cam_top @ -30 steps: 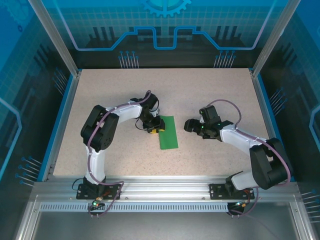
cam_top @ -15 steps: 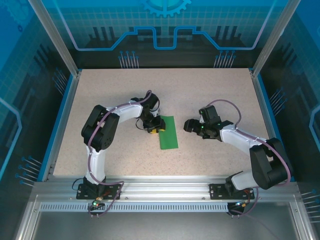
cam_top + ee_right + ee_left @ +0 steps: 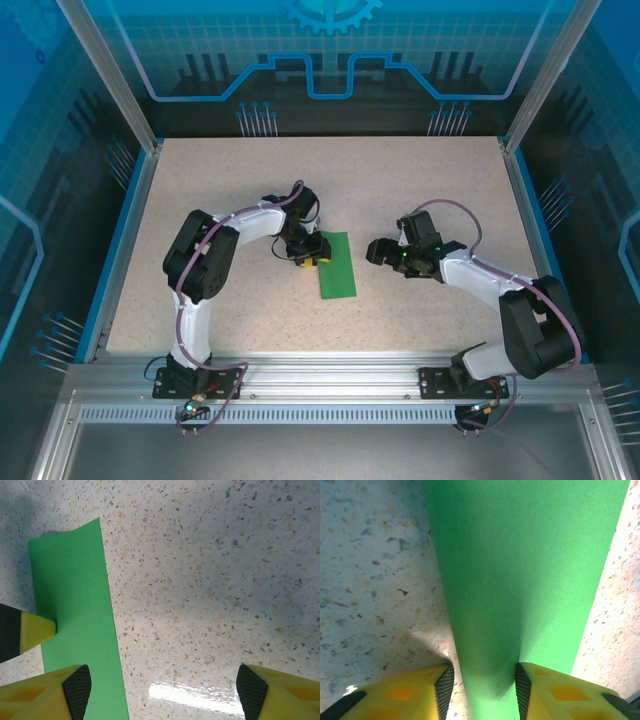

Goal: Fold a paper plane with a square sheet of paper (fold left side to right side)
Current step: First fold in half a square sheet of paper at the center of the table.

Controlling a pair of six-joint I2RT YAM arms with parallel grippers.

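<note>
The square sheet of paper (image 3: 337, 265) lies flat on the table as a narrow, upright green strip, folded in half. My left gripper (image 3: 310, 256) is at the strip's upper left edge, pointing down at it. In the left wrist view the paper (image 3: 520, 570) runs between the yellow fingers; the left pad stands on bare table just beside the paper's edge and the right pad over the paper, jaws partly apart and gripping nothing (image 3: 484, 687). My right gripper (image 3: 378, 250) hovers just right of the strip, wide open and empty (image 3: 162, 687), with the paper (image 3: 75, 610) at its left finger.
The speckled beige table (image 3: 420, 190) has bare room behind and to both sides of the strip. Blue rails and an aluminium frame (image 3: 120, 240) bound it. A yellow fingertip (image 3: 37, 630) of the left gripper rests on the paper in the right wrist view.
The right gripper has edged very slightly left toward the paper. The left gripper and the paper have stayed in place.
</note>
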